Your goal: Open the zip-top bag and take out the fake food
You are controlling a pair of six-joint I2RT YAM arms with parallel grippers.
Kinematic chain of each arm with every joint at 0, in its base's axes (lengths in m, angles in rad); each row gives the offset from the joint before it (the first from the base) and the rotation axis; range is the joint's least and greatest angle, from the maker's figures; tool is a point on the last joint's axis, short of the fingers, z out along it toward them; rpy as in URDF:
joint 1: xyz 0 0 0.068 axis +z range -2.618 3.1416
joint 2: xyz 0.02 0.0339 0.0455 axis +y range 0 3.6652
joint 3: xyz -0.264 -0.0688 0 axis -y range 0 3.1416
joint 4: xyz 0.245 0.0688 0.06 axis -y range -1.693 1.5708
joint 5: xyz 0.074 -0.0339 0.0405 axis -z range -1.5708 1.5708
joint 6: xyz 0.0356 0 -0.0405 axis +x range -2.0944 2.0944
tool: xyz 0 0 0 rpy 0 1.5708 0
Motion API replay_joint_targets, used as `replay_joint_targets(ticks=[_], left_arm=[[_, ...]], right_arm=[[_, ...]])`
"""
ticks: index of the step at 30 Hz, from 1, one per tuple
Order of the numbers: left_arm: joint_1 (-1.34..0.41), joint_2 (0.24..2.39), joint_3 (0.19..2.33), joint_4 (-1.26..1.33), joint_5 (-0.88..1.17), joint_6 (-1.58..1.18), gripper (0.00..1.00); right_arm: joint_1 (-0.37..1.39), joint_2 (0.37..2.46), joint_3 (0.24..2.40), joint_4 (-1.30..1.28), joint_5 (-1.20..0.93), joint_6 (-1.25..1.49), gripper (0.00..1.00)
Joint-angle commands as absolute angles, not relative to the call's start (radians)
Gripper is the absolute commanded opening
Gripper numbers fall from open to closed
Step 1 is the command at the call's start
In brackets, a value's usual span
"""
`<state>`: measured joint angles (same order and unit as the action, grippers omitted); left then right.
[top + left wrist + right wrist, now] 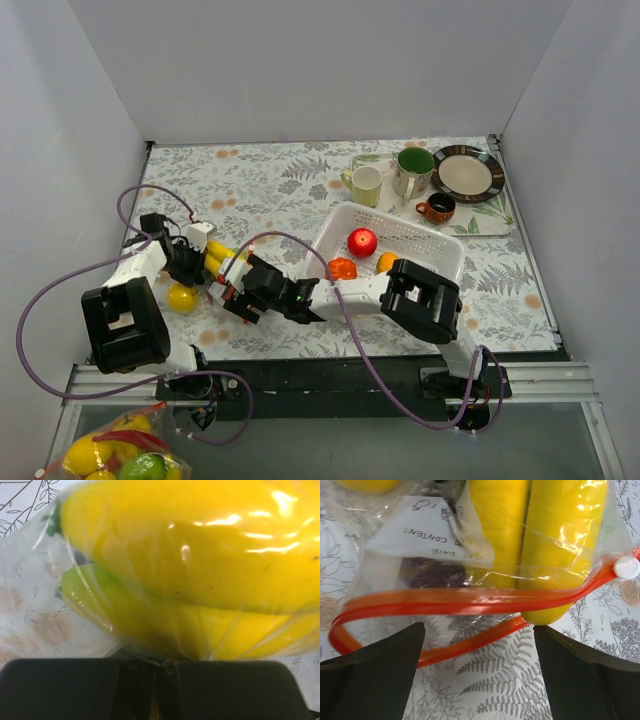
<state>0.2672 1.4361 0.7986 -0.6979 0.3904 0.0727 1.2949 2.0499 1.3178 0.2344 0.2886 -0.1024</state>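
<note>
The zip-top bag [225, 263] lies at the left of the table with its red zip strip [460, 601] parted and its mouth open. Yellow bananas [560, 545] and a purple piece [432, 572] are inside; one banana tip pokes out past the strip. My left gripper [190, 262] is shut on the bag's closed end, and the plastic is pinched between its jaws in the left wrist view [155, 666]. My right gripper [232, 297] is open and empty, just in front of the mouth [479, 630]. A yellow lemon [182, 297] lies inside the bag.
A white perforated basket [440, 240] holds a red piece [362, 240] and two orange pieces [342, 268]. Cups [365, 185], a small brown cup [437, 207] and a plate [466, 172] stand at the back right. Another bag of fruit [120, 455] lies below the table's front edge.
</note>
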Motion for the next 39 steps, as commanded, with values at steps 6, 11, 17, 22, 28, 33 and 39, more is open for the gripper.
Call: replay_joint_targets(ticks=[6, 11, 17, 22, 28, 33, 39], left_arm=[[0.261, 1.516, 0.735, -0.790, 0.299, 0.193, 0.00], [0.261, 1.512, 0.709, -0.819, 0.287, 0.236, 0.00], [0.259, 1.520, 0.722, -0.856, 0.299, 0.258, 0.00], [0.256, 1.532, 0.762, -0.891, 0.333, 0.244, 0.00], [0.255, 1.513, 0.778, -0.907, 0.351, 0.233, 0.00], [0.256, 1.499, 0.805, -0.899, 0.339, 0.206, 0.00], [0.258, 1.483, 0.903, -0.916, 0.359, 0.158, 0.00]], right_arm=[[1.217, 2.118, 1.436, 0.345, 0.176, -0.130, 0.99], [1.190, 2.129, 1.439, 0.359, 0.154, -0.150, 0.99], [1.186, 2.137, 1.454, 0.399, 0.085, -0.135, 0.99], [1.184, 2.158, 1.520, 0.381, 0.011, -0.081, 0.93], [1.184, 2.126, 1.468, 0.330, -0.058, -0.012, 0.44], [1.186, 1.970, 1.263, 0.371, -0.048, 0.049, 0.22], [1.193, 1.760, 1.052, 0.362, -0.049, 0.112, 0.11]])
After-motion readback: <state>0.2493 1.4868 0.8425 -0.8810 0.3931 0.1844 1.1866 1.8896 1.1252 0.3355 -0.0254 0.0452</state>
